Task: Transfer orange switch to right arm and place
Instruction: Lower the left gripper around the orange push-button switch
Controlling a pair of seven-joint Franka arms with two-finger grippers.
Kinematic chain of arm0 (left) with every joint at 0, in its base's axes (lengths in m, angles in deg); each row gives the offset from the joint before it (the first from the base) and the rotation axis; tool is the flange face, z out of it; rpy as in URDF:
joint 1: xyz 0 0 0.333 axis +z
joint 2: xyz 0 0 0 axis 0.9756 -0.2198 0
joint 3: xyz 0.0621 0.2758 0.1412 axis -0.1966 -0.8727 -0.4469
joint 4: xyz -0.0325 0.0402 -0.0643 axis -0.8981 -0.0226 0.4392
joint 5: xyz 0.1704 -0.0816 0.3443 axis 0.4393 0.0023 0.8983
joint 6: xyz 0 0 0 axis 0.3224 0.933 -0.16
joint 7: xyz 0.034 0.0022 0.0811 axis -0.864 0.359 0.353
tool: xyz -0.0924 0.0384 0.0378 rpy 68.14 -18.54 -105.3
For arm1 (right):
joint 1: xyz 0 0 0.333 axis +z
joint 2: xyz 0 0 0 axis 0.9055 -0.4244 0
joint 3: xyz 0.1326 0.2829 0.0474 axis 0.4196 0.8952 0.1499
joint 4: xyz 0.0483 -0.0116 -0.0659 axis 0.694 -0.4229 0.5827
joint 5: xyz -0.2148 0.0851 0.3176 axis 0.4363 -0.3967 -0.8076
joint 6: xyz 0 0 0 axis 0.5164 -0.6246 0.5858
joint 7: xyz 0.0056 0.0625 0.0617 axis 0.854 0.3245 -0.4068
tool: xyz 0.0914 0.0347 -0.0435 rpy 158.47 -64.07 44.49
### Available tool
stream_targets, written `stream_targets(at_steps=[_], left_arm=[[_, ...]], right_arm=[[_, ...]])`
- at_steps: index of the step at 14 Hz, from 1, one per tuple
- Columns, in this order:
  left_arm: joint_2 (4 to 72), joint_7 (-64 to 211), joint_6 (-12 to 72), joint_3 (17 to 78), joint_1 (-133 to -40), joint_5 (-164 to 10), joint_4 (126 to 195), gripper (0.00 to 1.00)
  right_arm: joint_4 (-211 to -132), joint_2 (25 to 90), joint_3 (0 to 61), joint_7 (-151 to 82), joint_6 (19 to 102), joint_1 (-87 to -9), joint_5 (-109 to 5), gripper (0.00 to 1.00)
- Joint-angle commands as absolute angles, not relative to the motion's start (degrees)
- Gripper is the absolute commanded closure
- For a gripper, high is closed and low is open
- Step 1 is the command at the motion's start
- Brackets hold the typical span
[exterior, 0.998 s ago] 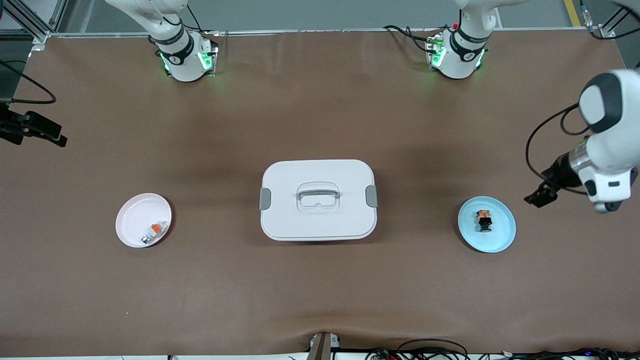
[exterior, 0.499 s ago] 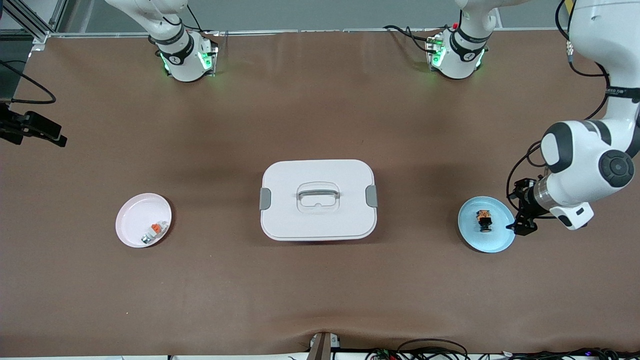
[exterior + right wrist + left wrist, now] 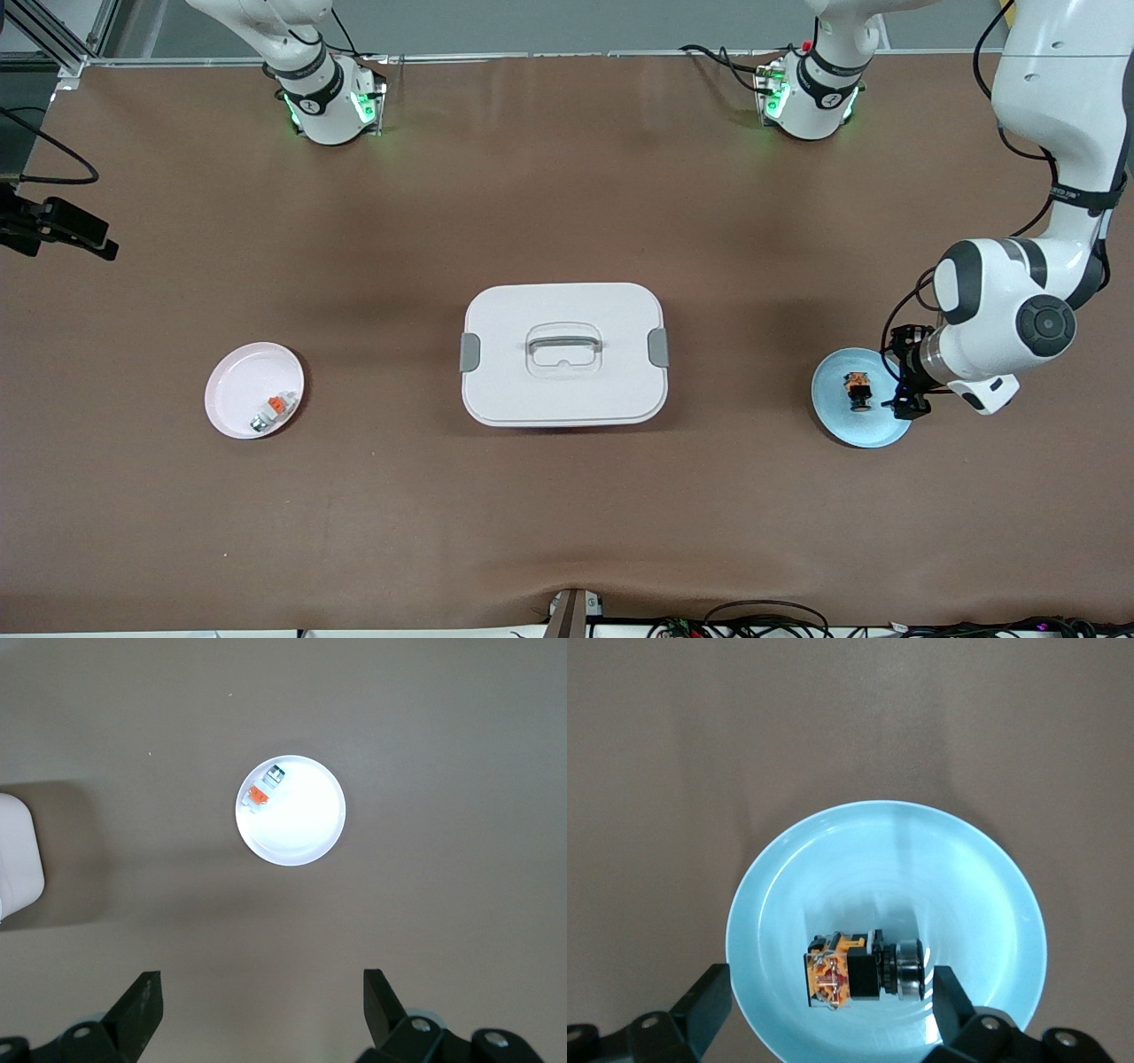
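Over the last second your left arm has come down and turned near the blue plate, and its left pincer (image 3: 905, 396) now sits over the edge of the blue plate (image 3: 881, 430), just beside the orange switch (image 3: 857, 391). The switch lies on its side on that plate, untouched. In the left wrist view the switch (image 3: 864, 967) rests between the two spread fingertips (image 3: 704, 999), so the left pincer is wide open and holds nothing. This reads as the approach for the first pick: the pincer looks lined up to straddle the switch and likely needs only to lower and close. The right pincer (image 3: 257, 1010) is also wide open and empty, high over the table; its wrist view looks down on the white plate (image 3: 306, 828), which carries a small white-and-grey piece with an orange tab (image 3: 263, 790). That arm waits. A closed white box (image 3: 563, 354) sits mid-table between the two plates. The handover and the placing are not yet begun.
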State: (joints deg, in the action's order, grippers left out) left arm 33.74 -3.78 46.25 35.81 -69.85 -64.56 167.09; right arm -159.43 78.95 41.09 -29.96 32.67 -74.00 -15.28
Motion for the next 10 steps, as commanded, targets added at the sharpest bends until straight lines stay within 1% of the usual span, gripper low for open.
stream_targets(at_steps=[1, 6, 10], left_arm=[[31.64, -6.84, 46.68, 35.82, -70.18, -63.39, 164.74, 0.00], [29.80, -9.14, 53.80, 35.91, -70.89, -63.31, 164.82, 0.00], [29.09, -9.14, 54.07, 35.82, -71.77, -63.31, 165.00, 0.00]], right_arm=[[-159.53, 79.62, 41.12, -29.33, 32.28, -73.94, -14.30, 0.00], [-159.18, 79.62, 41.03, -29.33, 32.19, -74.02, -14.30, 0.00], [-159.17, 79.62, 41.03, -29.33, 32.19, -74.02, -14.30, 0.00]])
